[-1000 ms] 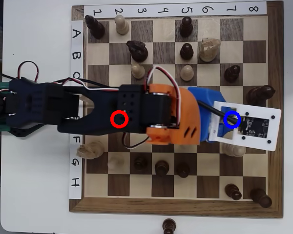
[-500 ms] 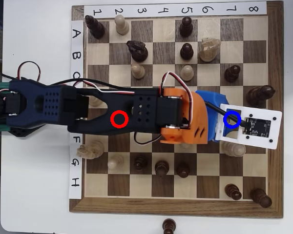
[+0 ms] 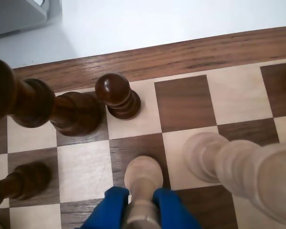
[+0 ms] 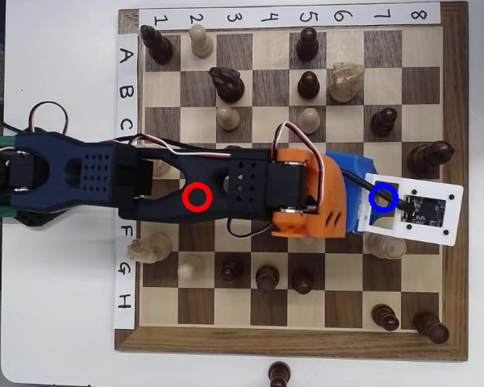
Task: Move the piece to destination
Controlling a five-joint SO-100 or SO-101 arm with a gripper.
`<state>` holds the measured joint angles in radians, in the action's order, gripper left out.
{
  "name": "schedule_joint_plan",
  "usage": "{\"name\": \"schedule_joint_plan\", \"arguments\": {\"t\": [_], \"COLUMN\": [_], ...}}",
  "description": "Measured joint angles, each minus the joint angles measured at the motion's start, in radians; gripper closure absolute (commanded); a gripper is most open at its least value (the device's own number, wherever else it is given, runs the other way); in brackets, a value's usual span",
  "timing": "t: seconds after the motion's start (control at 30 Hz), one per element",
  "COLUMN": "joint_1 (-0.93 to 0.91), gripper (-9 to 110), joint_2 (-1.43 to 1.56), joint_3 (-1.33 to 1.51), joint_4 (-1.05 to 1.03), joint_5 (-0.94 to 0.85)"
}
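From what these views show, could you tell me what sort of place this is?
Probably a hobbyist's tabletop robot chess setup: a wooden chessboard with taped-on row and column labels, on a white table, with a 3D-printed arm reaching over it, its gripper holding a cream piece.

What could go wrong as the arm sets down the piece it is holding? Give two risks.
1. The tall cream piece stands right beside the gripper, so a sideways drift or the fingers opening could knock it.
2. The cream piece, held between the blue fingers, looks possibly off the dark square's centre, so it may land straddling a border.
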<state>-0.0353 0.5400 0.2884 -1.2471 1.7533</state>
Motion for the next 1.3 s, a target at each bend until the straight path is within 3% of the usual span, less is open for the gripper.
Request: {"name": "schedule_joint_plan", "arguments": {"t": [1.3], "joint_1": [0.014], "gripper": [88], "joint_2": [-0.118], "joint_3": [-0.123], "joint_4": [0.08], "joint_5": [0.0]}}
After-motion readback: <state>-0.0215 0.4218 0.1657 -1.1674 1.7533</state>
